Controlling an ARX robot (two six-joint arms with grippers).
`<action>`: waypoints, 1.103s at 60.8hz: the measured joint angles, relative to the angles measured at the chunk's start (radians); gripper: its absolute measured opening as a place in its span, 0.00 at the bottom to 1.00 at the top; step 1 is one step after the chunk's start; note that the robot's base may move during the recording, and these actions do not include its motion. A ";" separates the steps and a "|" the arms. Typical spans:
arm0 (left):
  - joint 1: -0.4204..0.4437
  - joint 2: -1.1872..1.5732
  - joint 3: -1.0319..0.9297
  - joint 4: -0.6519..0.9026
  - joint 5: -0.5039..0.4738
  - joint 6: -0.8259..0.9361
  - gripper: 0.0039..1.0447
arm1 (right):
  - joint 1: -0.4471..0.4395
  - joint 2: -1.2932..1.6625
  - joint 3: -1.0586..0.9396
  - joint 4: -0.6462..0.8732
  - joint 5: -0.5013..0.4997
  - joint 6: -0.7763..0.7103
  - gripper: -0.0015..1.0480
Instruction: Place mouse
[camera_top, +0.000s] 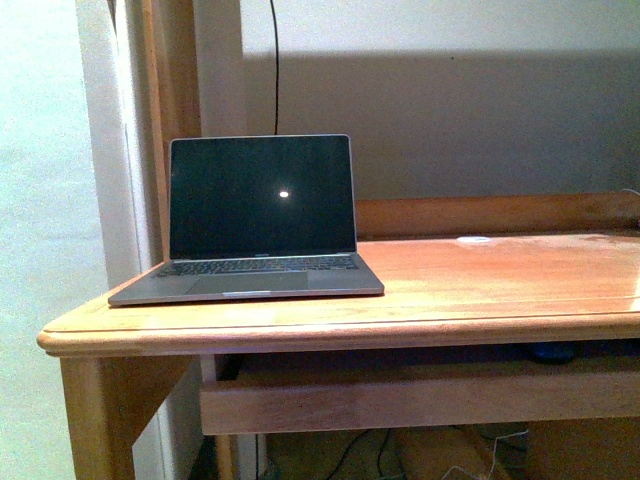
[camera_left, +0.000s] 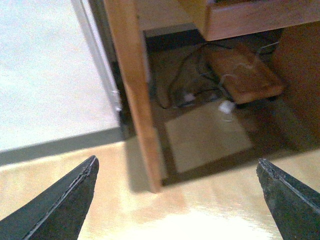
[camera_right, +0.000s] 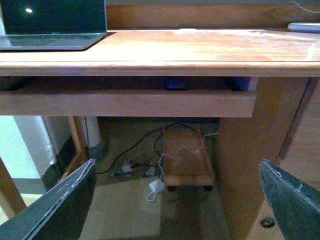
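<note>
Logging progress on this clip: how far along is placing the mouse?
Nothing looks done yet. The mouse lies on the shelf under the desktop, which carries the laptop but no mouse. Nothing is in hand: the left gripper and right gripper are both open and empty. Probably left: reach the mouse, grasp it, set it down.
</note>
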 joint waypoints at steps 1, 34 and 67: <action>-0.003 0.048 0.008 0.047 -0.008 0.025 0.93 | 0.000 0.000 0.000 0.000 0.000 0.000 0.93; -0.243 1.020 0.447 0.809 0.147 0.951 0.93 | 0.000 0.000 0.000 0.000 0.000 0.000 0.93; -0.245 1.288 0.804 0.789 0.240 1.045 0.93 | 0.000 0.000 0.000 0.000 0.000 0.000 0.93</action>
